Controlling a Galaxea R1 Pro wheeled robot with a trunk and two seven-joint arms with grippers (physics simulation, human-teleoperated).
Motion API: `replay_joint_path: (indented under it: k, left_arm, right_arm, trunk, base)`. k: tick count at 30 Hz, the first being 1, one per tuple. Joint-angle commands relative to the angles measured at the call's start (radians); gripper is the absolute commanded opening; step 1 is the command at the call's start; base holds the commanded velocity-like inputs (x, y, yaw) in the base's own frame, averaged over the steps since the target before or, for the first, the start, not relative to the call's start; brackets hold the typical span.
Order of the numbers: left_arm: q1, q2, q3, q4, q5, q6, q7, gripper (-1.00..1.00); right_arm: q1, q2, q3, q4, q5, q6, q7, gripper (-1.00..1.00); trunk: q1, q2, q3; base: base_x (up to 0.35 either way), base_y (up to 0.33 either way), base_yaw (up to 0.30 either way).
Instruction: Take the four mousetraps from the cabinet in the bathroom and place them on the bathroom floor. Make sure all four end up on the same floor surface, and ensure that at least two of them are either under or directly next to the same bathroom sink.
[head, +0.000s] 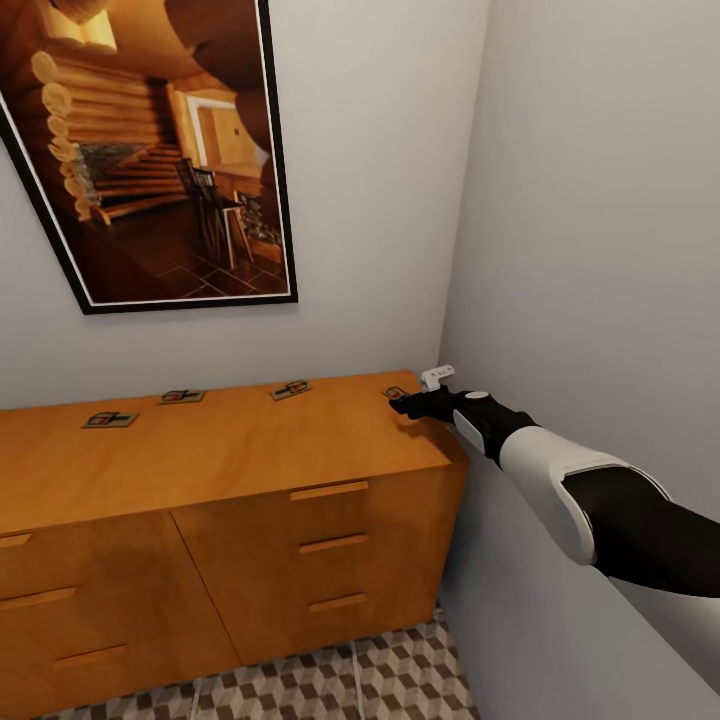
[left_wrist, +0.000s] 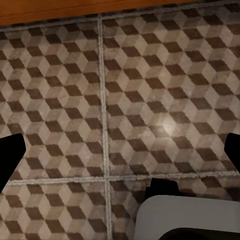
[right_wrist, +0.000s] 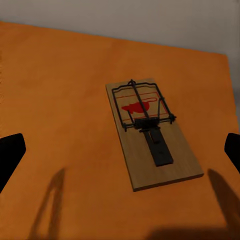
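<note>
Several mousetraps lie in a row along the back of the cabinet (head: 230, 450) top: one at the left (head: 110, 419), one (head: 181, 396) beside it, one (head: 291, 389) past the middle, and one (head: 394, 393) at the right end. My right gripper (head: 405, 404) hovers just over that right-end trap. In the right wrist view the mousetrap (right_wrist: 150, 132) lies flat on the orange wood between the spread fingertips (right_wrist: 10, 160), so the right gripper (right_wrist: 120, 155) is open and empty. My left gripper (left_wrist: 120, 152) hangs open over the bathroom floor (left_wrist: 150, 100).
A large framed picture (head: 150, 150) hangs on the wall above the cabinet. The right-hand wall (head: 600, 250) stands close beside the cabinet's right end, forming a corner. Cube-patterned tiles (head: 380, 680) show below the drawer fronts; the cabinet's base (left_wrist: 100, 10) edges the left wrist view.
</note>
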Motion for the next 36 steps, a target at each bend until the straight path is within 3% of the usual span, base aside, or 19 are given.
replay_joint_path:
  k: [1, 36]
  left_arm:
    - [0.000, 0.000, 0.001, -0.001, 0.001, -0.002, 0.000, 1.00]
    - [0.000, 0.000, 0.002, 0.011, 0.001, -0.002, 0.000, 1.00]
  right_arm:
    - [0.000, 0.000, 0.003, -0.002, 0.002, 0.005, 0.003, 1.00]
    - [0.000, 0.000, 0.003, -0.002, 0.000, 0.005, 0.003, 1.00]
  trunk:
    - [0.000, 0.000, -0.001]
    - [0.000, 0.000, -0.001]
  base:
    - [0.000, 0.000, 0.000]
    - [0.030, 0.000, 0.000]
